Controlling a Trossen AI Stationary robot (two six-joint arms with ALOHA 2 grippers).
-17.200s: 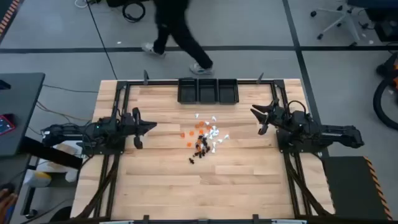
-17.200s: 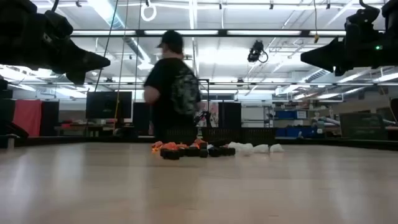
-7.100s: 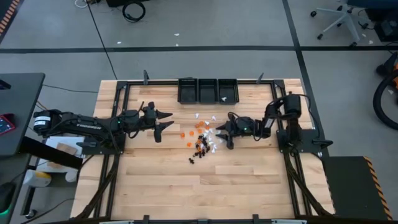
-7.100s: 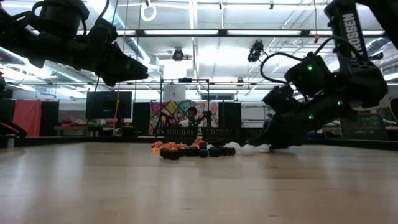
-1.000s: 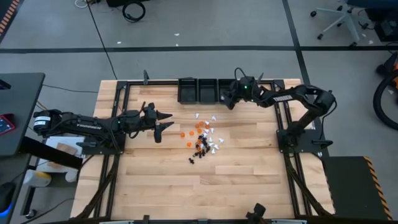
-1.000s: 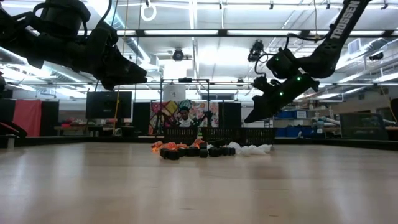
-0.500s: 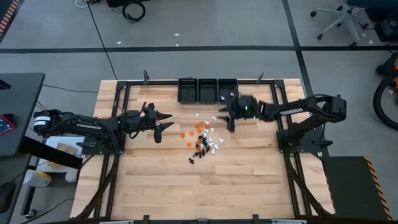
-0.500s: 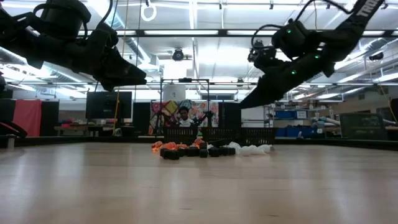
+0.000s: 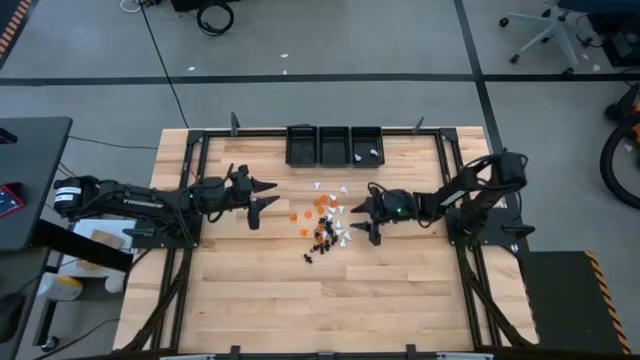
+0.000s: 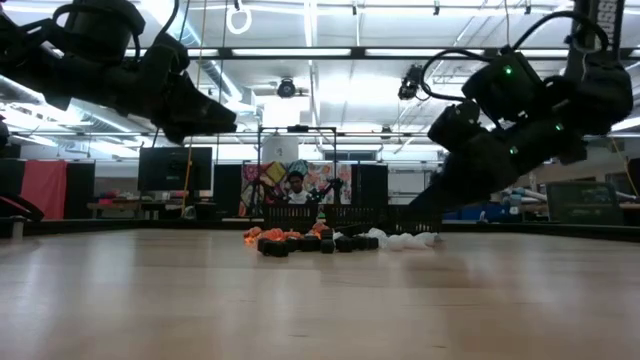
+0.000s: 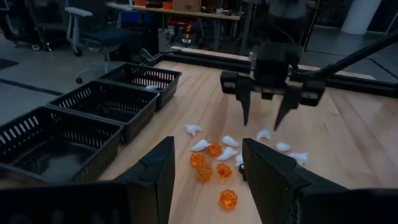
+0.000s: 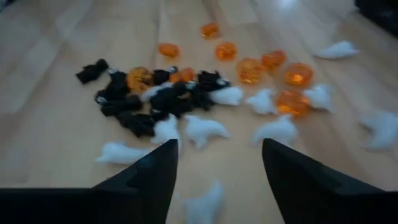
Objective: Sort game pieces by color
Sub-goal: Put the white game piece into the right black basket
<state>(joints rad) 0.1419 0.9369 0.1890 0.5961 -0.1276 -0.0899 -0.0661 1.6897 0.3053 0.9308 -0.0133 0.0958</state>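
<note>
Wooden table [image 9: 270, 290] under both arms, three black bins [image 9: 335, 146] in a row at its 12 o'clock edge, a few white bits already lying in the bin nearest 3 o'clock

Game pieces [image 9: 328, 218] heaped near the table's centre: orange toward 11 o'clock of the heap, black toward 6 o'clock, white strewn toward 3 o'clock

Right gripper [image 9: 364, 219] low at the heap's 3 o'clock edge, fingers spread apart and empty, the white pieces [image 12: 202, 129] just ahead of them in the right wrist view

Left gripper [image 9: 262, 194] parked at 9 o'clock of the heap, well apart from it, fingers likewise spread and empty

Step in hand, by judgement: reaching in for another white piece to carry off to the bin with the white bits

Next move calls for singling out one white piece standing clear of its neighbours, sinking the fingertips down astride it, and pinching without scattering the tiny pieces beside it
</note>
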